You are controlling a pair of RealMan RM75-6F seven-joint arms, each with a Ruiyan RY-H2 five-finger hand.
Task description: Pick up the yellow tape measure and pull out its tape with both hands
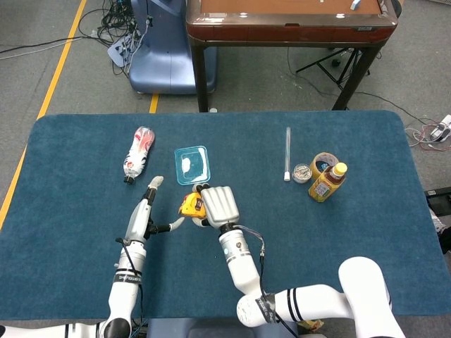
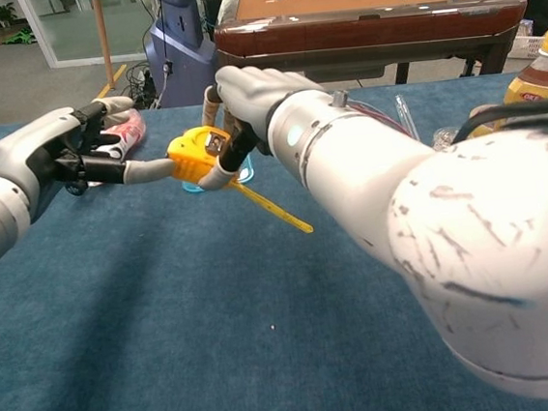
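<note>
My right hand grips the yellow tape measure above the table's middle. A short length of yellow tape hangs out of the case, slanting down to the right in the chest view. My left hand is just left of the case, fingers spread, with its thumb tip reaching the case's left side. Whether the thumb touches the case I cannot tell. The left hand holds nothing.
On the blue table lie a crushed plastic bottle, a light blue tray, a clear tube, a small tin, a tape roll and a yellow-capped drink bottle. A brown table stands behind.
</note>
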